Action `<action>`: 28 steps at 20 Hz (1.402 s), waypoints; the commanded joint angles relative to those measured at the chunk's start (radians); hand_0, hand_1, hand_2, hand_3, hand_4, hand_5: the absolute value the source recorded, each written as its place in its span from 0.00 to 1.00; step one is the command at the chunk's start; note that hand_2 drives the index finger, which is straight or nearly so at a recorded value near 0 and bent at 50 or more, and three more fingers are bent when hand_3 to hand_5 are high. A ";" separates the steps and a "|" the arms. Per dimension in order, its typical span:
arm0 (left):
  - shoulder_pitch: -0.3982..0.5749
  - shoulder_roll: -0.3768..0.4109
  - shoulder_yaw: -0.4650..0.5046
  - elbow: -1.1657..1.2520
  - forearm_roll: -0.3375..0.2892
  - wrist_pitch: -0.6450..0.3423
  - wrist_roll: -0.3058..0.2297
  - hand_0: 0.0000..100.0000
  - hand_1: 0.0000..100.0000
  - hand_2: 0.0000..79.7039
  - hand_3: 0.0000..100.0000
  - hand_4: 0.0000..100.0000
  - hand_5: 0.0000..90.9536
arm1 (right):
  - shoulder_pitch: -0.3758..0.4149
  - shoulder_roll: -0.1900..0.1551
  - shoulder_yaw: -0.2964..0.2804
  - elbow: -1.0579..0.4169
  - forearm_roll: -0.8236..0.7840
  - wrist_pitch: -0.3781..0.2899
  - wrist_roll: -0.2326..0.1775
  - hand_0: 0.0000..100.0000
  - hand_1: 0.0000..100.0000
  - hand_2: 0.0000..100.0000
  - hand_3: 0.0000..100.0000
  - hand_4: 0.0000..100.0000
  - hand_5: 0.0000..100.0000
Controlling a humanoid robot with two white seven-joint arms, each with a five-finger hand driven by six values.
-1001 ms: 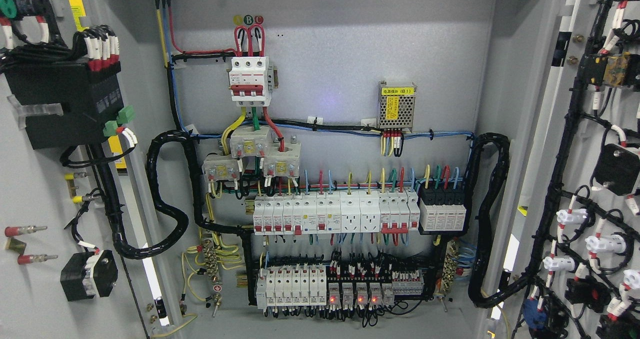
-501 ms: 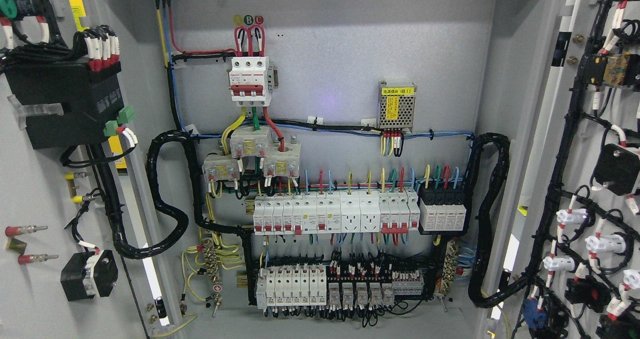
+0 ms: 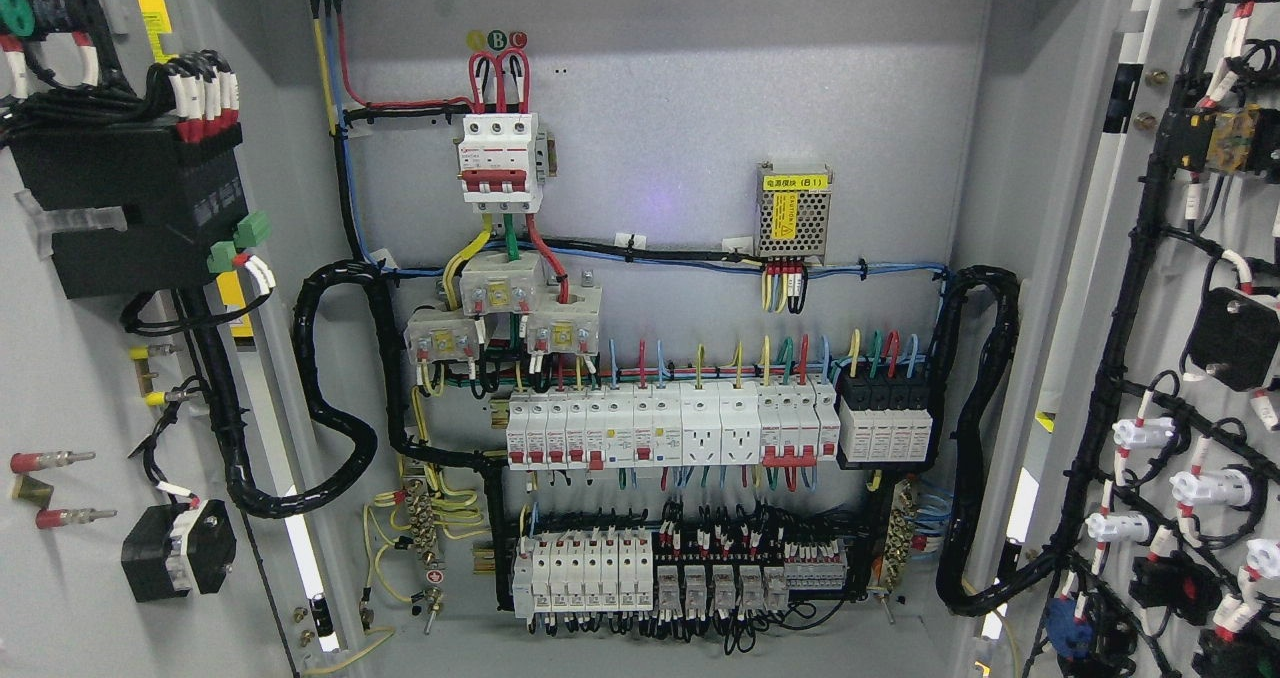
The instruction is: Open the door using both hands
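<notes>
Both doors of the grey electrical cabinet stand swung wide. The left door [image 3: 70,598] fills the picture's left edge, its inner face carrying a black module and wired parts. On the right, the right door [image 3: 1105,258] shows its inner face with black cable looms and white and black components. Between them the cabinet's back panel [image 3: 690,88] is fully exposed. Neither of my hands nor any arm shows in the head view.
A three-pole breaker [image 3: 498,158] sits high on the panel, a small power supply [image 3: 794,211] to its right. Two rows of white breakers [image 3: 670,430] and relays [image 3: 715,588] run lower down. Thick black cable loops [image 3: 335,398] hang at both sides.
The red indicator lights on the bottom relay row, lit one second ago, are now dark. Doors and wiring have not moved.
</notes>
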 commanded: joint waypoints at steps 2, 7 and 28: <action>0.000 -0.031 0.000 0.000 0.000 0.000 0.000 0.00 0.00 0.00 0.00 0.00 0.00 | 0.002 -0.005 -0.008 0.003 0.000 -0.001 0.005 0.22 0.00 0.00 0.00 0.00 0.00; 0.001 -0.029 0.000 0.001 0.000 0.000 0.000 0.00 0.00 0.00 0.00 0.00 0.00 | 0.079 -0.039 -0.191 -0.014 0.000 -0.005 0.005 0.22 0.00 0.00 0.00 0.00 0.00; 0.075 0.041 0.005 -0.415 0.008 -0.217 0.008 0.00 0.00 0.00 0.00 0.00 0.00 | 0.775 -0.413 -0.594 -0.374 0.043 -0.407 -0.155 0.22 0.00 0.00 0.00 0.00 0.00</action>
